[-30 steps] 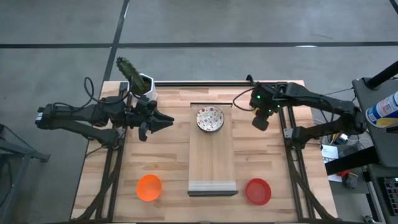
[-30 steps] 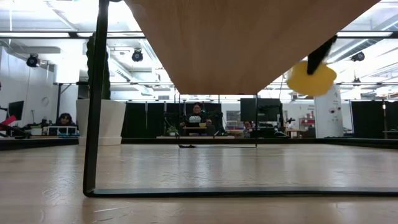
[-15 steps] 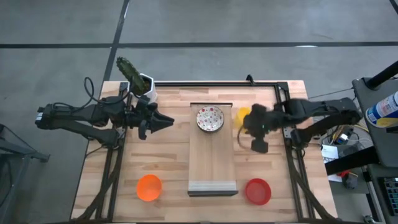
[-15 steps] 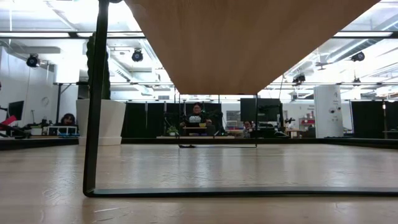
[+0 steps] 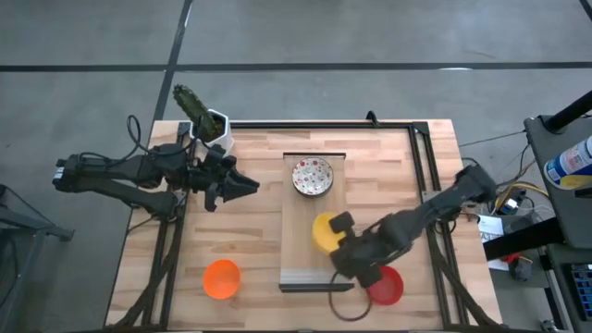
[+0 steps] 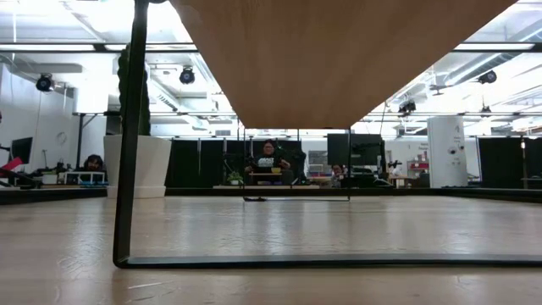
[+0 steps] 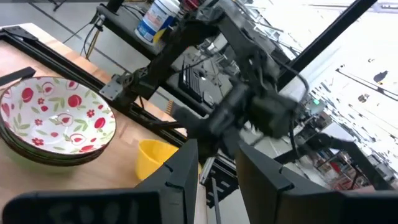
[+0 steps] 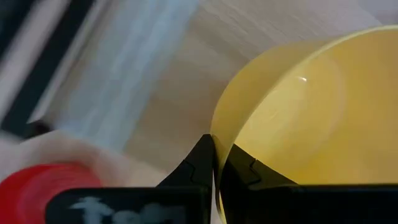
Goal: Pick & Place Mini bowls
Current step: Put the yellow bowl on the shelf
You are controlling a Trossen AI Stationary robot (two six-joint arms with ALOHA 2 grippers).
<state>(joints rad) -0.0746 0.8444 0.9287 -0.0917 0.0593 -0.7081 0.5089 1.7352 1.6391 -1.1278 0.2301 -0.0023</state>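
A stack of white speckled mini bowls [image 5: 313, 177] [image 7: 56, 121] rests on the far end of a raised wooden board [image 5: 314, 254]. My right gripper [image 5: 339, 240] [image 8: 215, 163] is shut on the yellow mini bowl [image 5: 323, 231] [image 7: 157, 159] over the board's near half. The orange bowl [image 5: 221, 278] sits on the table at the near left and the red bowl [image 5: 384, 285] at the near right. My left gripper [image 5: 248, 185] [image 7: 217, 180] waits open left of the board with nothing between its fingers. The low view shows neither gripper. My right gripper pinches the yellow bowl's rim [image 8: 212, 138] between its two fingers, one finger outside the wall and one inside the hollow. The fingers slant down from the table's right side. The bowl is lifted over the board.
A white square pot with a cactus [image 5: 213, 125] stands at the far left corner. A black metal frame [image 5: 421, 176] runs along the table's far and right sides. The board stands on a thin black leg frame [image 6: 127, 212].
My right gripper has swung with the yellow bowl from the table's far right toward the near edge and leftward, ending over the board's near half, and it has rolled on the way. It has stayed shut on the bowl throughout.
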